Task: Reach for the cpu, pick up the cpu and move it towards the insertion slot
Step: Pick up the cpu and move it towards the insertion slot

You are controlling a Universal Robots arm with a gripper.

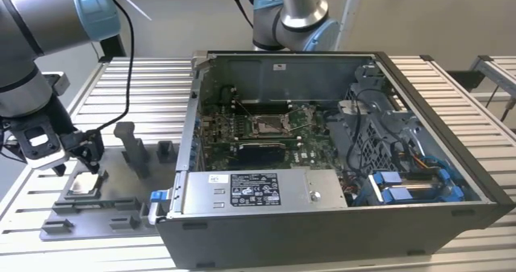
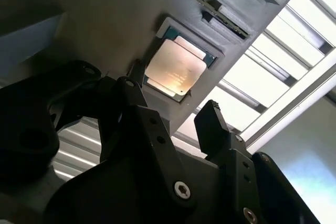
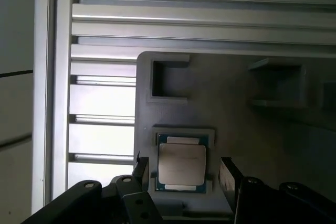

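Note:
The cpu (image 1: 84, 184), a small square chip with a silvery top, lies flat in a recess of the grey fixture plate (image 1: 113, 208) at the exterior view's left. Both wrist views show the cpu (image 2: 175, 66) (image 3: 181, 164) in its pocket. My gripper (image 1: 77, 168) hangs just above it, open, with one black finger on each side of the chip (image 2: 173, 90) (image 3: 182, 165) and a gap to each edge. The insertion slot (image 1: 267, 124), a square socket with a shiny metal frame, sits on the motherboard inside the open computer case (image 1: 322, 223).
Upright grey blocks (image 1: 133, 148) rise from the fixture plate between my gripper and the case wall. A second robot arm (image 1: 290, 18) stands behind the case. Everything rests on a slatted metal table (image 1: 451, 90).

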